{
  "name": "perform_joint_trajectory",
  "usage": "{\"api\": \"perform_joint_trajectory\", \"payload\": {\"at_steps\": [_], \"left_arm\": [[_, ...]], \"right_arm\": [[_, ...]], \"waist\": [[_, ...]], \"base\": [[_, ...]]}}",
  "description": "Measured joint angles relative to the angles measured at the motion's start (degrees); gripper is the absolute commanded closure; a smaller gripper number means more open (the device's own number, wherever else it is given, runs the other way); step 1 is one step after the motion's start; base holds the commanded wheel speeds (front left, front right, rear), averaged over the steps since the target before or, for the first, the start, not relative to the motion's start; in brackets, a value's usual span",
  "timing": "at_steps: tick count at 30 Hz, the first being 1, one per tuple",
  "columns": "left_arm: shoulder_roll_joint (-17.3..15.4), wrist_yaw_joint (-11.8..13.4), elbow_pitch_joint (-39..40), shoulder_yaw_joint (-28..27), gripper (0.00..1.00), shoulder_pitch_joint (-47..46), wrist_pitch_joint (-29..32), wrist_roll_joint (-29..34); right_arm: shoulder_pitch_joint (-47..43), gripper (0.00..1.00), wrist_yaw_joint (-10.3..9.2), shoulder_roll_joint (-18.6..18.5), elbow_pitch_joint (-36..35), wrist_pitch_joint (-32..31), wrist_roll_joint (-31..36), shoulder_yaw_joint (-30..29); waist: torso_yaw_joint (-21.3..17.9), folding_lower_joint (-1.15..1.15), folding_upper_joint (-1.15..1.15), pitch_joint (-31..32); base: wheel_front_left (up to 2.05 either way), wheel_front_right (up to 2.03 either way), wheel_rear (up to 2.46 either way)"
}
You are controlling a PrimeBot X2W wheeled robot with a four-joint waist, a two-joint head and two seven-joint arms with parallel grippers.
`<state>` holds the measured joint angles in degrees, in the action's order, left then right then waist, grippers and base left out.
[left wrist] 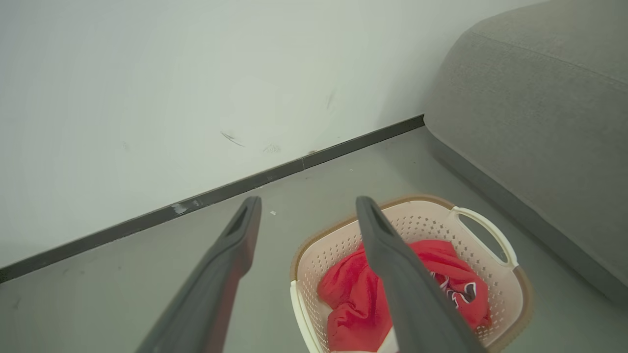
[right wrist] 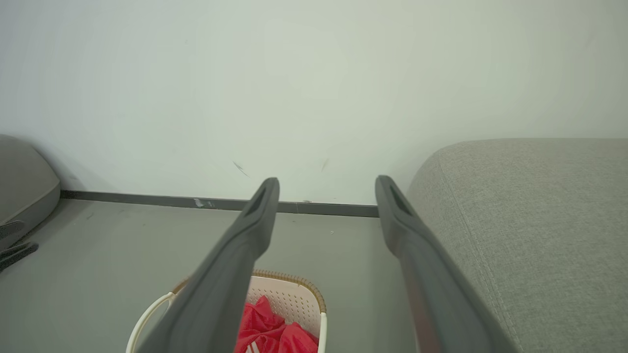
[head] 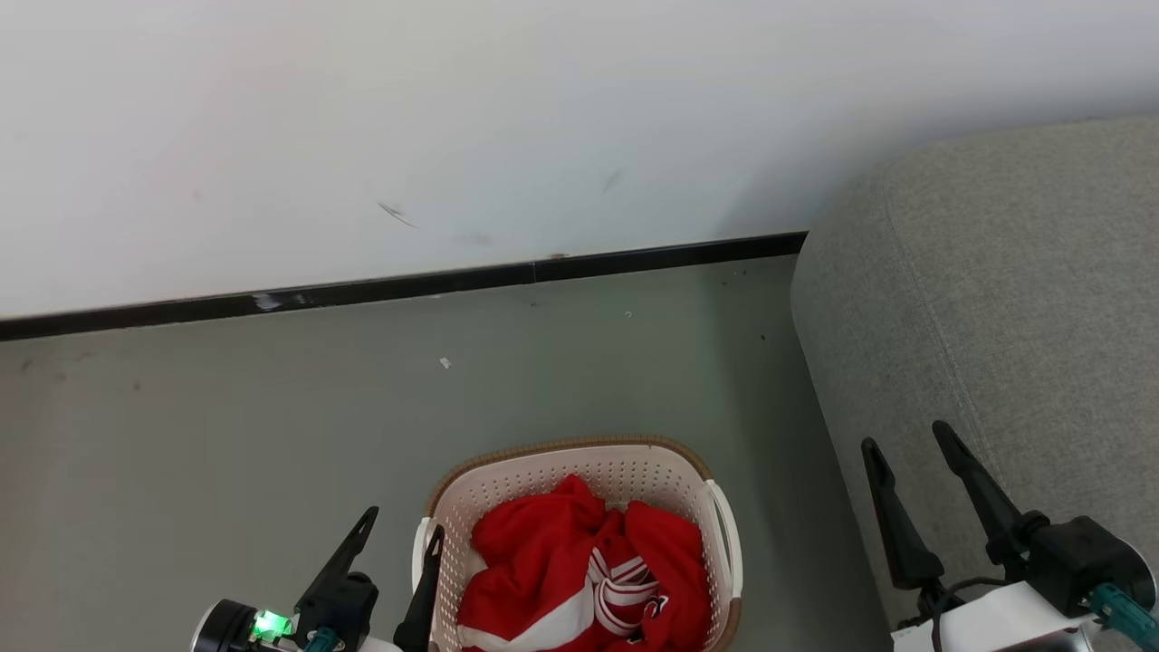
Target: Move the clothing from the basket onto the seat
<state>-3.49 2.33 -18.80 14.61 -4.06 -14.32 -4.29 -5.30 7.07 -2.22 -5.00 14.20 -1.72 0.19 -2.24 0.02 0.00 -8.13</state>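
Crumpled red clothing (head: 579, 570) with white stripes fills the cream basket (head: 634, 462) on the grey floor at the bottom centre of the head view. The grey seat (head: 996, 299) rises just right of it. My left gripper (head: 403, 534) hangs open at the basket's left handle, nothing between its fingers. My right gripper (head: 905, 439) stands open over the seat's front edge, empty. The left wrist view has the clothing (left wrist: 353, 294) in the basket (left wrist: 485, 230) below my left gripper (left wrist: 308, 205). The right wrist view shows the basket (right wrist: 294, 294) low and to the left of my right gripper (right wrist: 326, 185), beside the seat (right wrist: 530, 220).
A white wall (head: 453, 118) with a black skirting strip (head: 407, 285) runs behind the basket. Bare grey floor (head: 226, 435) spreads to the left. Another grey cushion (right wrist: 24, 181) sits at the far left of the right wrist view.
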Motion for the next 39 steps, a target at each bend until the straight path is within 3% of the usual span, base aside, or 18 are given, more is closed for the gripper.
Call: {"api": "perform_joint_trajectory", "payload": {"at_steps": [18,39], "left_arm": [[0.5,-1.6,-10.0,4.3,0.00,-7.4,-0.1,1.9],[1.1,-3.0,-17.8,8.6,0.00,-16.6,-0.1,4.6]], "right_arm": [[5.3,0.00,0.00,0.0,-5.0,0.0,-0.4,0.4],[18.1,0.00,0.00,-0.1,-8.3,0.1,-1.3,2.5]], "waist": [[-3.0,0.00,0.00,-9.9],[-7.8,0.00,0.00,-24.2]], "base": [[0.00,0.00,0.00],[0.00,0.00,0.00]]}}
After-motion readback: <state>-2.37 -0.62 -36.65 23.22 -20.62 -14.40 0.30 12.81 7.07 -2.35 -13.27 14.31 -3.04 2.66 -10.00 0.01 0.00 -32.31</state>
